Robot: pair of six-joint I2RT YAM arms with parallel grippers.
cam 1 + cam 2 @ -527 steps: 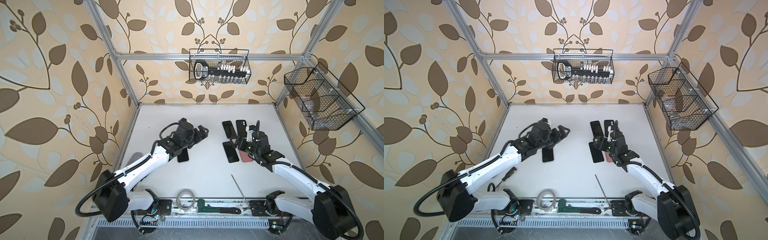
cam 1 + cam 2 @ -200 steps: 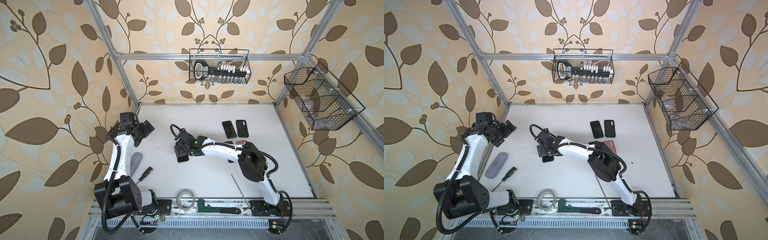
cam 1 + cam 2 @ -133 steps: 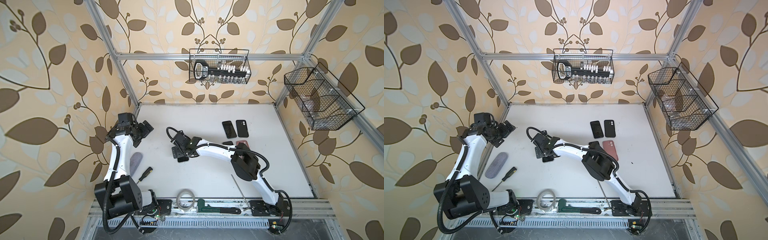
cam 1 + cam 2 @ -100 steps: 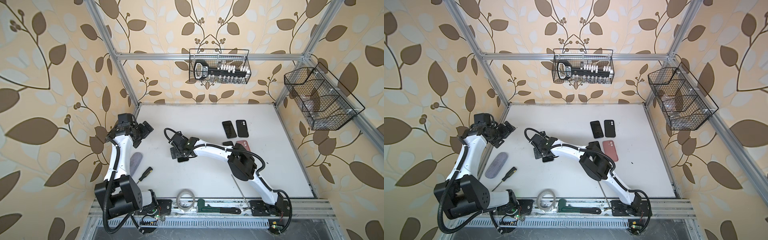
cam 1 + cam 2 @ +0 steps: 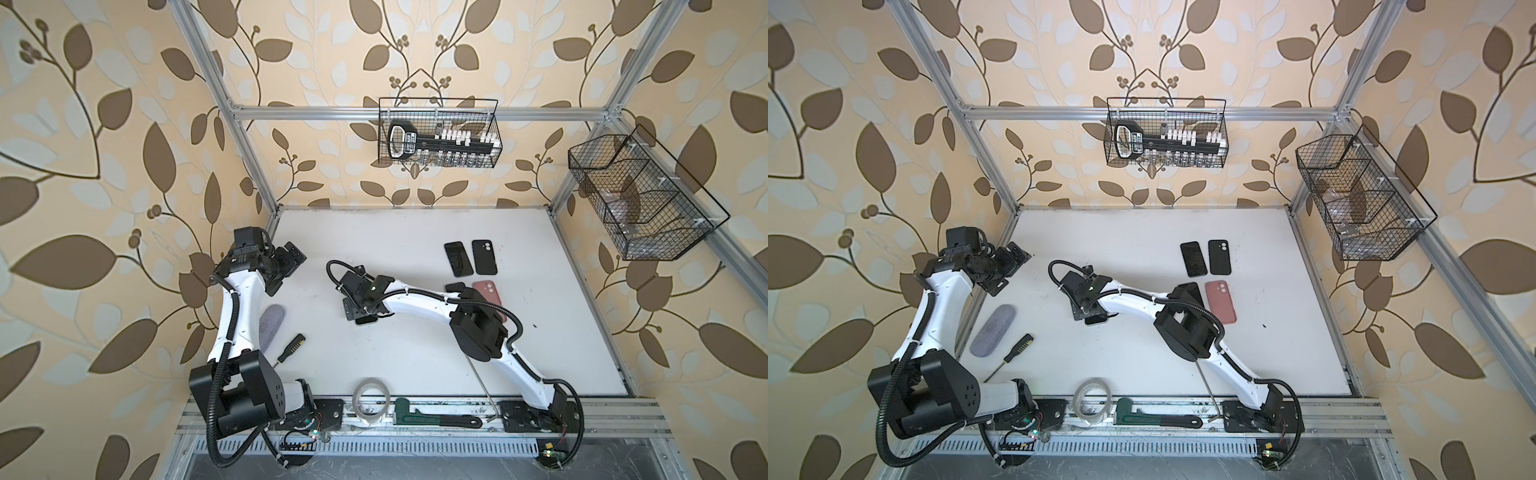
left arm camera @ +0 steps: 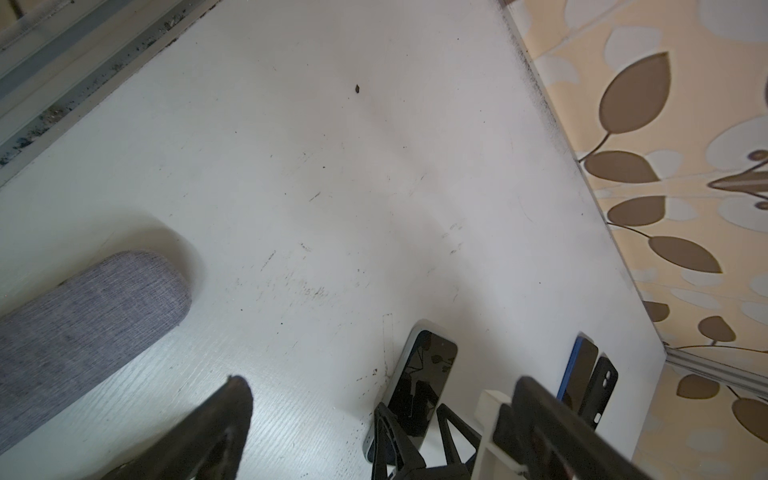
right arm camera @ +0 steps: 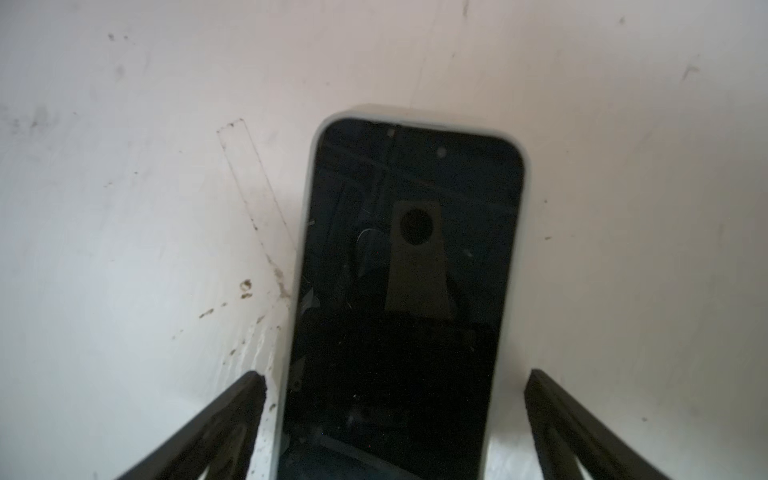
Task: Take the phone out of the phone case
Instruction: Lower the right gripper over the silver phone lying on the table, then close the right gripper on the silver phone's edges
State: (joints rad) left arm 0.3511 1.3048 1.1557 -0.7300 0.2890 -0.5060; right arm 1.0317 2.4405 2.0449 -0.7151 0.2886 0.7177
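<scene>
Phone (image 7: 407, 266): lies flat on the white table (image 7: 124, 208), screen up, left of centre. In both top views the right wrist hides most of it and only its near end shows.
Case (image 7: 415, 113): pale rim all round the dark glass; phone fully seated in it.
Long axis: roughly near–far. The end clear of the fingers points toward the far edge of the table.
Right gripper (image 7: 395, 376): sits across the middle, above the phone. Its fingers are spread wide, one beside each long edge with a gap on both sides, grasping nothing.
Left gripper (image 6: 381, 383): at the far left, fingers released, empty.
Step in hand: lining up to take hold of the cased phone; removal not yet begun.
Next move (judgement): lower and close across the narrow width. The left arm probably has to come in and pin the case while a corner is peeled free.
</scene>
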